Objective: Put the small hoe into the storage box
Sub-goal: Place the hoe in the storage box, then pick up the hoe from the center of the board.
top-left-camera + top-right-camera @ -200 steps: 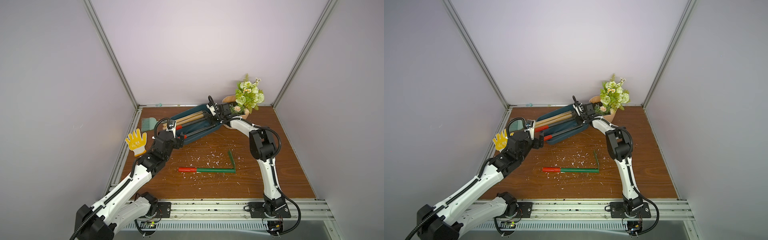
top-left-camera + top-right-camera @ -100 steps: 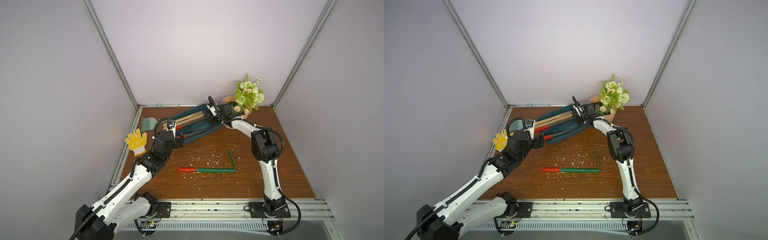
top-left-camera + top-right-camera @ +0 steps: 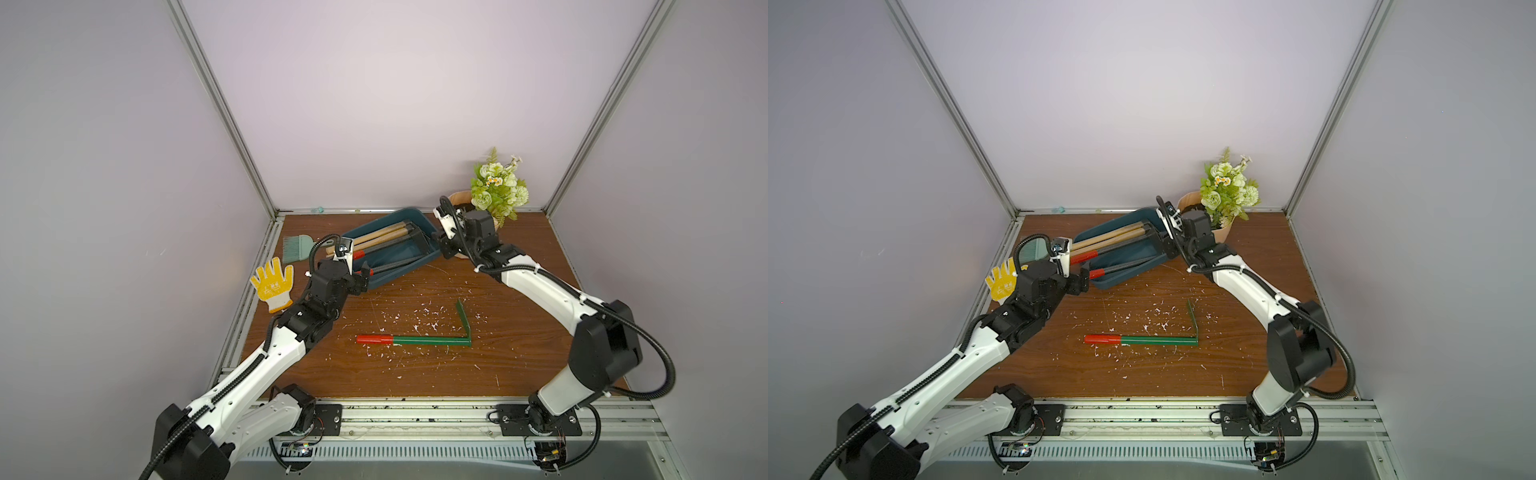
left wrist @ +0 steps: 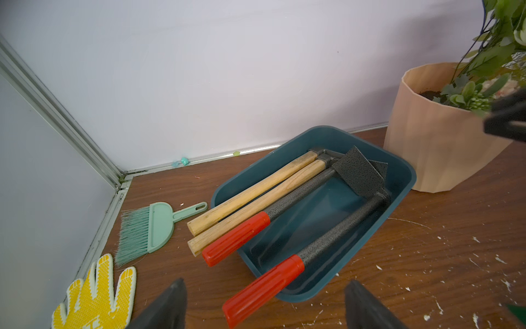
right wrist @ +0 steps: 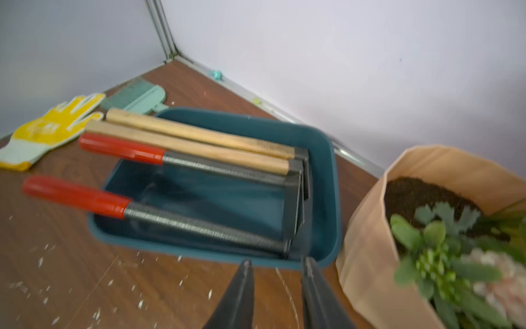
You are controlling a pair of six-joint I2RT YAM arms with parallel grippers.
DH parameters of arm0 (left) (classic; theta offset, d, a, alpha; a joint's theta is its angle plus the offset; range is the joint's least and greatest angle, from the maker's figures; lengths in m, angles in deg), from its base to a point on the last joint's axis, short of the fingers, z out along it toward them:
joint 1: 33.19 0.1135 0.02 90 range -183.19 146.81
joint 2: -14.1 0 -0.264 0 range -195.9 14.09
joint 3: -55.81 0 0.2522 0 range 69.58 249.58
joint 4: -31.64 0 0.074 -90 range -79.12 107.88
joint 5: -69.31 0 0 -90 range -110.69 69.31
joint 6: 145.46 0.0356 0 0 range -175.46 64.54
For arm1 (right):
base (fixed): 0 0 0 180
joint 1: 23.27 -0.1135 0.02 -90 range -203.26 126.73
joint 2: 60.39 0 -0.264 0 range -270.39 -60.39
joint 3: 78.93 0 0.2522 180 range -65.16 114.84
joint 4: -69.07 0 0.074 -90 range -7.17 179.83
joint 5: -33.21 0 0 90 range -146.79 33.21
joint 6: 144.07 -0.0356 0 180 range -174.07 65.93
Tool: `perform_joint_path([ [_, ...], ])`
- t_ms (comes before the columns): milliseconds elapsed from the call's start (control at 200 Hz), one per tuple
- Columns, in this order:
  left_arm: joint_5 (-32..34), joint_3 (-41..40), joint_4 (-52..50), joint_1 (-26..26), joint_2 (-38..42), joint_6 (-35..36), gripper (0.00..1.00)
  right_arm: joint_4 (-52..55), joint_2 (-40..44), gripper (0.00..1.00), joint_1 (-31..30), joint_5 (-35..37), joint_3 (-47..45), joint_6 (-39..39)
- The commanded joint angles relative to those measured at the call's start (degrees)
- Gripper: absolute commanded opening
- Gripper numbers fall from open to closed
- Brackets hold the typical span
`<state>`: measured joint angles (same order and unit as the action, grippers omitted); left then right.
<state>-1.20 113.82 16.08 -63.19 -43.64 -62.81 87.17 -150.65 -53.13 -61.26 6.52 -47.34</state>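
Over the desk [image 3: 415, 374], right end effector [image 5: 276, 260] and left end effector [image 4: 265, 282] are gaping empty, risking knocking the small hoe [image 4: 327, 240] overhanging ahead

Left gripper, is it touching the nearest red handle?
Apart. In the left wrist view, table shows between the red handle and both fingers of the open left gripper.

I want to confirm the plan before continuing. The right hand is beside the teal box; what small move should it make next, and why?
Probably raise the right hand away from the storage box. Its jaws stand apart and empty just outside the rim, the small hoe lies with its head inside, and the flowerpot is close beside.
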Motion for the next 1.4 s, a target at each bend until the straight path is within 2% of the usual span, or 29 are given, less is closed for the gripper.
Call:
perform_joint_path([
  [0,-1.05,-0.99,3.84,0.48,-1.96,-1.70,0.87,3.23,5.22,0.34,-2.25,5.64,-8.87,-4.89],
  [170,-2.62,-1.76,7.78,0.47,-4.61,-1.71,0.87,5.81,14.11,0.36,-4.21,9.78,-20.69,-10.67],
  [325,-3.90,-1.76,8.42,0.49,-6.00,-1.76,0.87,7.47,17.81,0.36,-4.16,9.89,-25.17,-14.23],
  [686,-2.78,-2.18,7.54,0.49,-5.28,-1.75,0.88,1.98,16.78,0.36,-4.32,7.34,-32.23,-18.34],
  [1121,-2.52,-2.24,7.38,0.49,-5.80,-1.61,0.88,-0.60,10.42,0.36,-4.30,7.90,-32.62,-18.01],
  [1251,-2.32,-2.37,7.34,0.49,-5.80,-1.68,0.88,-0.67,9.64,0.27,-4.32,8.44,-31.68,-17.76],
  [1396,-2.08,-2.36,7.26,0.48,-5.85,-1.57,0.88,0.56,9.48,0.02,-4.28,10.04,-29.29,-16.62],
])
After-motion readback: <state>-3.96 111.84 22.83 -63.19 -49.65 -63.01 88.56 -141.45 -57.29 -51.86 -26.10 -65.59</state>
